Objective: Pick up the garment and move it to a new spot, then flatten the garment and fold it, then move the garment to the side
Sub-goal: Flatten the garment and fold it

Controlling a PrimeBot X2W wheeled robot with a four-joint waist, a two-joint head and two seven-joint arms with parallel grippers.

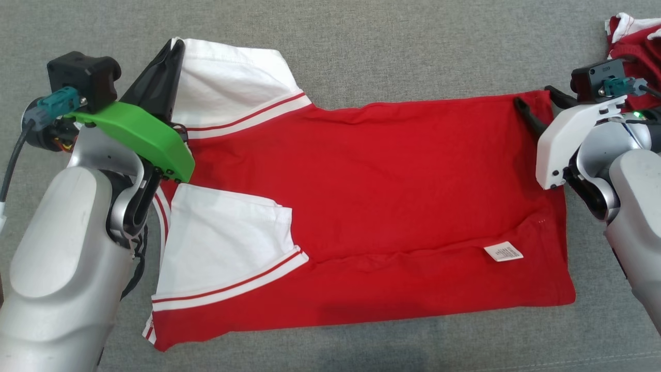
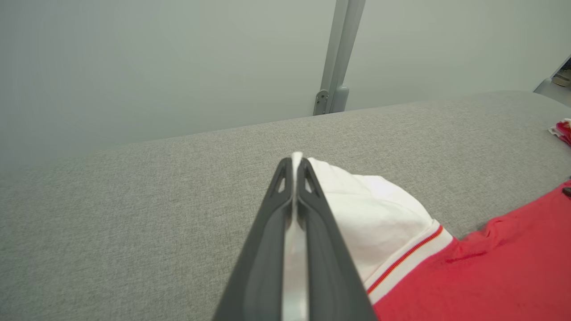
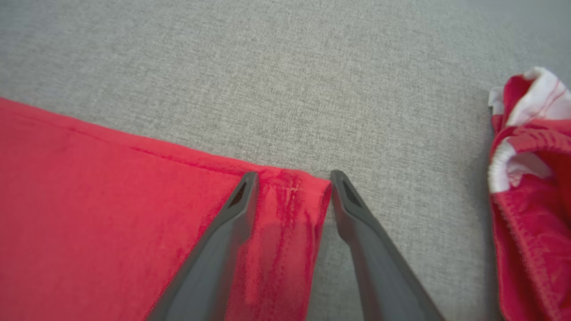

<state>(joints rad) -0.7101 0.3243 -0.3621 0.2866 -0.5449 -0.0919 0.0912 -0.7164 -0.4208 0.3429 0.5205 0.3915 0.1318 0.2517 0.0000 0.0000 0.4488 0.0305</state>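
The garment (image 1: pixel 387 181) is a red T-shirt with white, red-striped sleeves, lying flat on the grey cloth surface with its lower part folded over. My left gripper (image 1: pixel 175 45) is shut on the edge of the far white sleeve (image 2: pixel 370 209), and white cloth shows between its closed fingers (image 2: pixel 267 249). My right gripper (image 1: pixel 535 98) stands open at the far right hem corner. In the right wrist view the red corner (image 3: pixel 290 209) lies between the right gripper's (image 3: pixel 294 178) spread fingers, which are not pinching it.
A second crumpled red-and-white garment (image 1: pixel 632 36) lies at the far right, close to my right arm (image 3: pixel 531 178). A white care label (image 1: pixel 503 251) lies on the shirt. The surface's far edge and a grey post (image 2: pixel 339 58) show beyond the left gripper.
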